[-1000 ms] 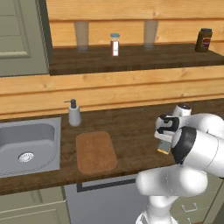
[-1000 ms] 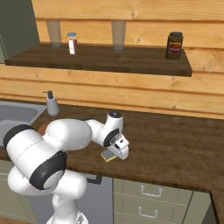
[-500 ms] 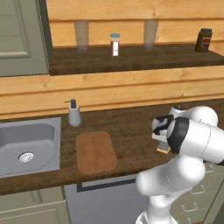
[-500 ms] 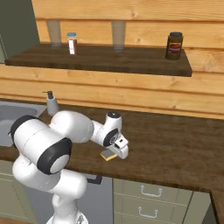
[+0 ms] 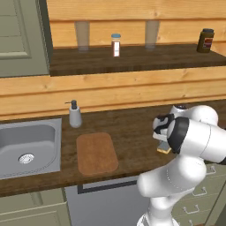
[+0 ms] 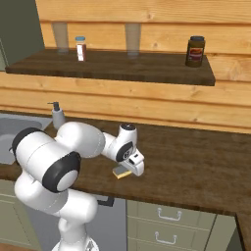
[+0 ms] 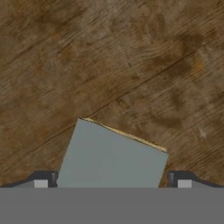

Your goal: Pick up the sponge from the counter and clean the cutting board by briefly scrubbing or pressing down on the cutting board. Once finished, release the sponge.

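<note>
**Gripper low over sponge, board untouched**

Since 1.0 s ago the arm's big white joint has risen higher in both base views; the hand has stayed low over the same spot, and the sponge has shifted slightly.

Sponge [image 7: 111, 155]: lies on the counter [image 6: 196, 166], grey-blue face up, yellow layer showing along 1 edge, close to the front edge and well to the right of the cutting board [image 5: 96, 153]. It also shows in the right base view [image 6: 120, 172].

Gripper [image 7: 111, 183]: directly above the sponge, 2 fingertips [image 7: 41, 183] standing off either side of it, jaws spread wider than the block. Contact with its sides: cannot tell.

Surroundings: soap dispenser [image 5: 75, 114] behind the board; steel sink [image 5: 26, 148] to its left. Shelf [image 6: 117, 68] above carries a small white bottle [image 6: 80, 48] and a dark jar [image 6: 195, 51].
</note>
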{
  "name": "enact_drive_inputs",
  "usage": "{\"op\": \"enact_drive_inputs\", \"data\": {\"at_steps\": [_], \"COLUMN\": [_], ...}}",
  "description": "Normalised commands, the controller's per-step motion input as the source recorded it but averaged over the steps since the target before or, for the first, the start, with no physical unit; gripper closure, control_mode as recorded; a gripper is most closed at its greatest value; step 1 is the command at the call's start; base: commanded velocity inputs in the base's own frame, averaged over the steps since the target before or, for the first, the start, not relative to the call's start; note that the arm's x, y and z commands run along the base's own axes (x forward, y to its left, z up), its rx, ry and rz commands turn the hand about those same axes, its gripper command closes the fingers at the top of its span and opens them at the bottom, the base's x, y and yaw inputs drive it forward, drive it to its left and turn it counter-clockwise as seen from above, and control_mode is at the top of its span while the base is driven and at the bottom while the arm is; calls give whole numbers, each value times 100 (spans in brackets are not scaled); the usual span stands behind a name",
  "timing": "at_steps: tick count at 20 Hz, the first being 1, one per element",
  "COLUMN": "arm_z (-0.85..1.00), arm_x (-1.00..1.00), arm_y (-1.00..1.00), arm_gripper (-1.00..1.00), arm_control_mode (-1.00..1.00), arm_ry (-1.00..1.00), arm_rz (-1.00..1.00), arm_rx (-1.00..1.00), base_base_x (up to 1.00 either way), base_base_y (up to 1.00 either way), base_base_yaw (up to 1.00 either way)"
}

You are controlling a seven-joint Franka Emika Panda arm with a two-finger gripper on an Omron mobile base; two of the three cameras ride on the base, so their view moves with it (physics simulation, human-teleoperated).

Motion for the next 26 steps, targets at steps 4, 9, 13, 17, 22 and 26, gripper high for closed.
{"op": "enact_drive_inputs", "data": {"at_steps": [4,9,13,17,22,26], "arm_z": [0,-4,2,-13,-29,-18], "arm_x": [4,0,-13,0,0,0], "arm_y": [11,7,0,9,13,10], "arm_gripper": [-100,-100,-100,-100,100,100], "arm_control_mode": [-100,-100,-100,-100,-100,-100], "arm_ry": [0,0,-3,0,0,0], "arm_rz": [-3,-2,0,0,0,0], "arm_rx": [0,0,0,-1,-2,0], "base_base_x": [0,0,0,0,0,0], "base_base_y": [0,0,0,0,0,0], "base_base_yaw": [0,0,0,0,0,0]}}
